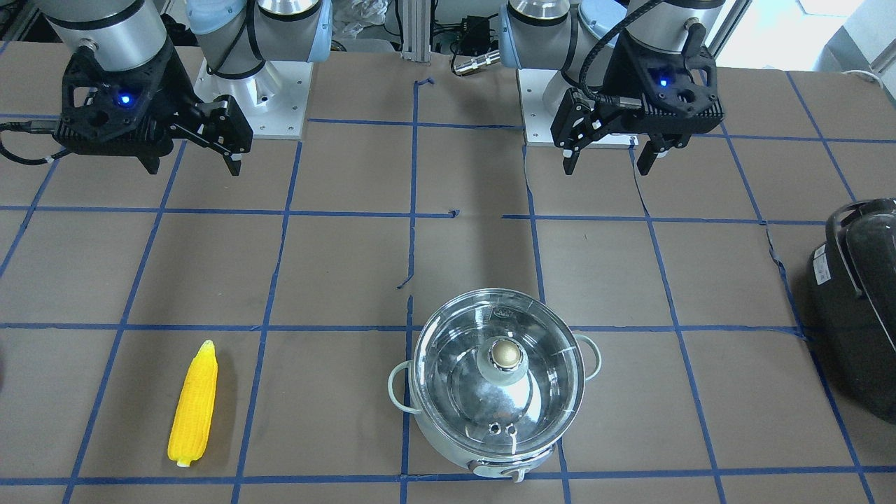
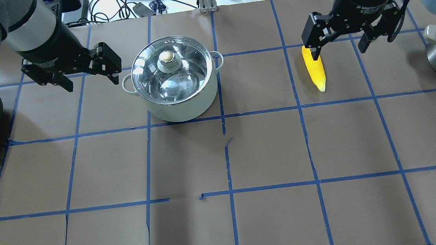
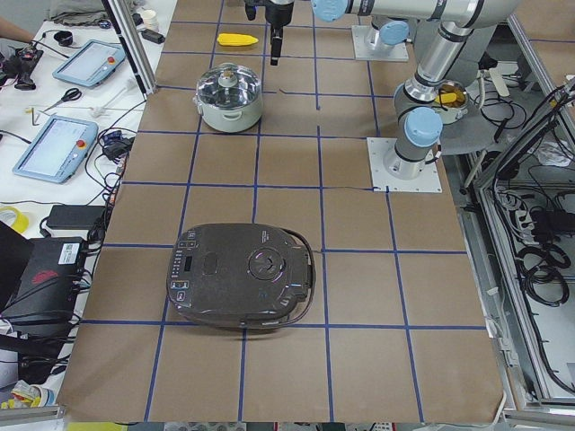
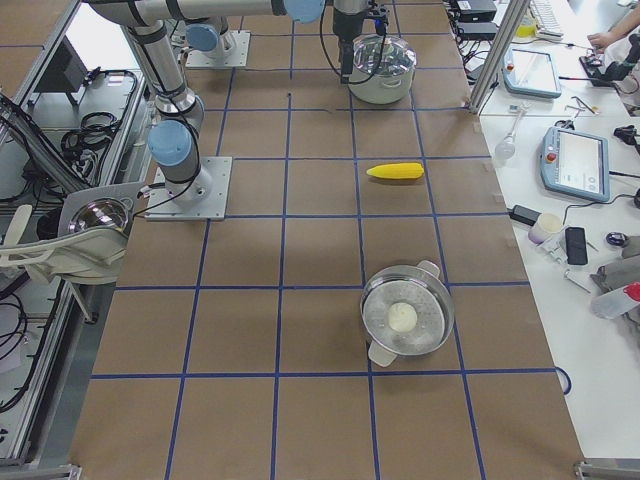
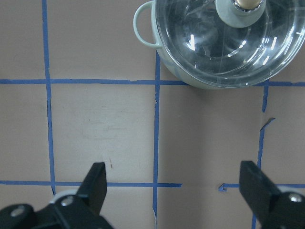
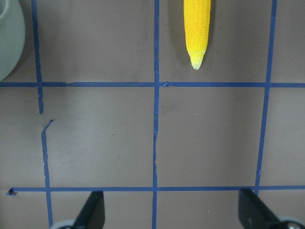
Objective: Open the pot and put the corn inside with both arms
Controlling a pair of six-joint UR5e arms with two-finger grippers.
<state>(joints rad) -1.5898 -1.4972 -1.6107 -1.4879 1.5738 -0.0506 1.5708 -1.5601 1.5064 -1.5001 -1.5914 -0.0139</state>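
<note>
In the overhead view the pot (image 2: 178,98) stood in the upper left-centre of the frame with its glass lid (image 2: 184,76) on. The corn (image 2: 315,70) lay flat on the brown surface (image 2: 268,153) in the upper right, well apart from the pot. The left gripper (image 2: 92,83) hung high above the table, short of the pot, with its jaws spread and nothing between them. The right gripper (image 2: 339,52) was equally wide and empty high above bare table, short of the corn. Neither step looked begun. The lid's knob (image 2: 166,57) was small and rounded, so an off-centre pinch would likely slip, or would tip the lid and drag the light pot along. The corn tapered and looked slick, and a grip near its point could let it squirt out or roll. Being shorter than the pot is wide, it should fit inside if lowered flat. Both arms converging over the pot risked touching.
</note>
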